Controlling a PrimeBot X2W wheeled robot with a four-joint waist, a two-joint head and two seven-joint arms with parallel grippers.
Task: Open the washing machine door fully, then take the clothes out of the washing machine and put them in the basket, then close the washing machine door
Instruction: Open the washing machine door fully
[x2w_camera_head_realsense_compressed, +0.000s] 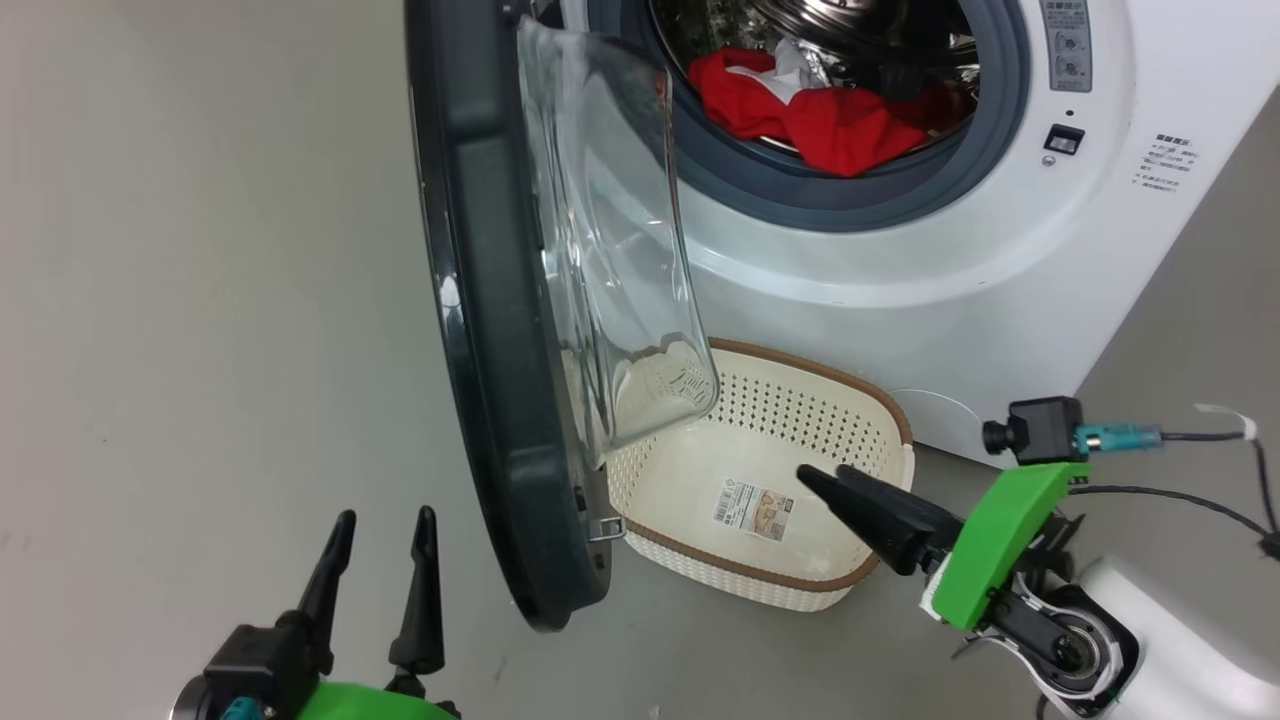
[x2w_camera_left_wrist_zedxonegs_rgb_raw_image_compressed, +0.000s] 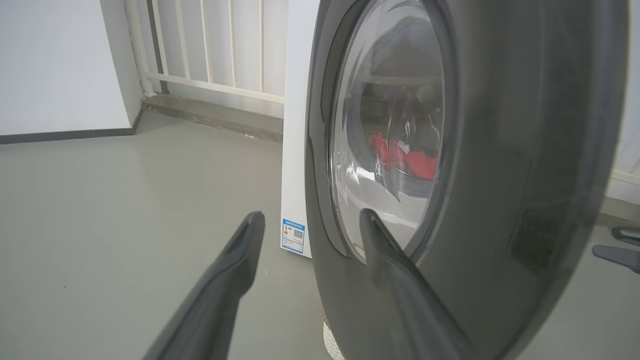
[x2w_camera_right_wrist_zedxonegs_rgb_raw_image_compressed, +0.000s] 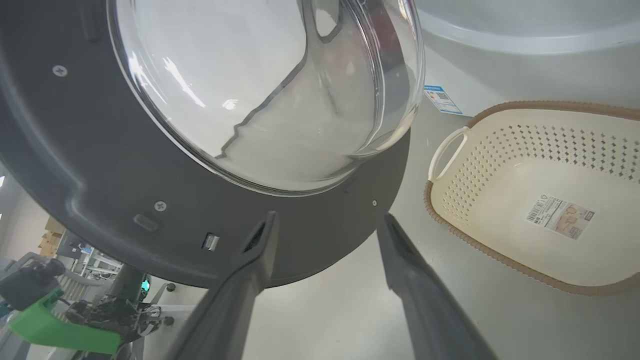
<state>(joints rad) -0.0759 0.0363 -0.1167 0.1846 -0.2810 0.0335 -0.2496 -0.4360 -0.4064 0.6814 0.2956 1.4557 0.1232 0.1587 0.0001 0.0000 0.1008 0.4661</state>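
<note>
Hold left gripper, fingers apart and empty, low outside the washing machine door; lift right gripper, fingers also apart, from above the basket, skirting the glass bowl; pinch the clothes deep at the drum's front lip, gathering loose folds.

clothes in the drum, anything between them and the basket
Nothing visible blocks the drop: the clothes sit at the open drum mouth, the basket right below. The door hangs beside the basket's left end.
</note>
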